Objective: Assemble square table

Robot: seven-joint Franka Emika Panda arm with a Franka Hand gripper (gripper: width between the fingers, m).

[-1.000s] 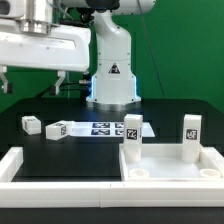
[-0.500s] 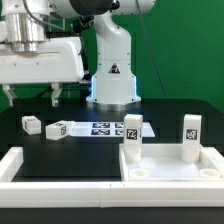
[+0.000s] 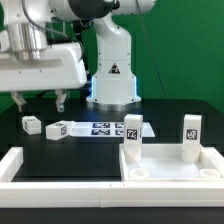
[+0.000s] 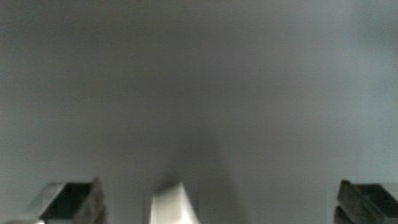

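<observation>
My end effector [image 3: 41,100] hangs wide and empty above a loose leg [image 3: 31,124] on the bench. The square panel [image 3: 165,162], at the exterior view's right, holds two upright legs [image 3: 132,138]. Third-leg pickup, I judge: next, descend squarely over it.

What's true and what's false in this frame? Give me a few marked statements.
1. The pincer is open and empty. True.
2. Two upright legs stand on the panel. True.
3. All four legs are mounted. False: two loose legs lie on the table.
4. The pincer hangs over the panel. False: it is at the exterior view's left, the panel at its right.
5. The marker board rests on the panel. False: it lies flat on the table, beside the panel.
</observation>
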